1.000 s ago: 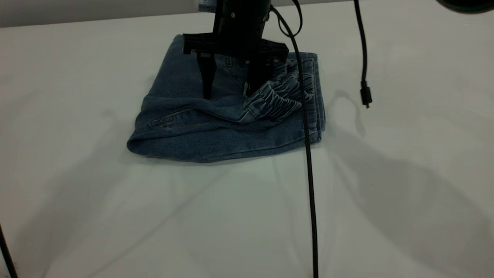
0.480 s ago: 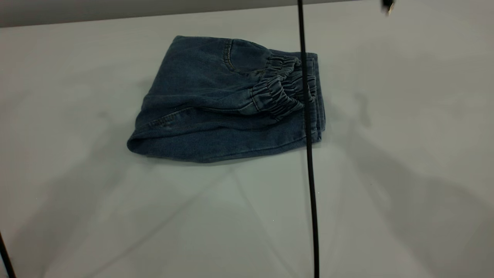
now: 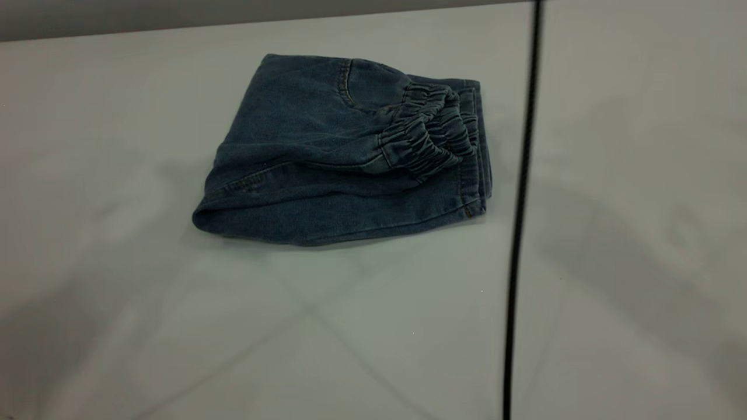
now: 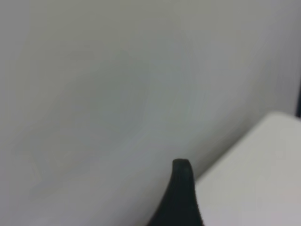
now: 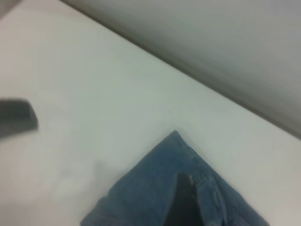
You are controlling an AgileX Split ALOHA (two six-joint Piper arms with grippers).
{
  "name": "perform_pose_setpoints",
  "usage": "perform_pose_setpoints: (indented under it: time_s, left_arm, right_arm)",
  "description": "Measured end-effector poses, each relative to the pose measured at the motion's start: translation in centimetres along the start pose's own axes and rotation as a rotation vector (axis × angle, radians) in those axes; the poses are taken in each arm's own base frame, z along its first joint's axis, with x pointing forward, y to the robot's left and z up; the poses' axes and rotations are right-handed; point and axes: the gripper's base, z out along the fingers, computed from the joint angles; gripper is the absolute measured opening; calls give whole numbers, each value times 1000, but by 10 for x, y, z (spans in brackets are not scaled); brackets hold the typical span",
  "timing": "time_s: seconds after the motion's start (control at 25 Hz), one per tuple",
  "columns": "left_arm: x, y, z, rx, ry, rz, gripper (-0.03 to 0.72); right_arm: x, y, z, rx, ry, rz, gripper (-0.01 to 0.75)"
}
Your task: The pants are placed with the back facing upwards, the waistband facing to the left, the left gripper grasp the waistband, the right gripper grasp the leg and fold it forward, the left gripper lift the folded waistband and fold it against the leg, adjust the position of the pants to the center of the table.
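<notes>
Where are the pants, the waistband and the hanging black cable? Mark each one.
pants point(image 3: 303, 146), exterior view, on the flat denim panel of the folded bundle.
waistband point(image 3: 429, 131), exterior view, on the ruched elastic folds atop the bundle.
black cable point(image 3: 521, 175), exterior view, midway down its length, right of the pants.

Short blue denim pants point(image 3: 327, 169) lie folded into a compact bundle at upper centre on the smooth white table point(image 3: 175, 326), ruched darker elastic waistband point(image 3: 429, 131) bunched on top toward the right.
</notes>
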Motion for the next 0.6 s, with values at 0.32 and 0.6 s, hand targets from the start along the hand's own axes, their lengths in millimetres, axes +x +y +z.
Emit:
perform_pose_setpoints:
  time_s: [0.32, 0.6]
  left_arm:
    - [7, -19, -77, 19, 349, -64, 581]
    - [39, -45, -120, 21, 604, -311, 581]
  right_arm:
    - [50, 15, -114, 2, -29, -35, 493]
    - [138, 22, -160, 12, 53, -27, 493]
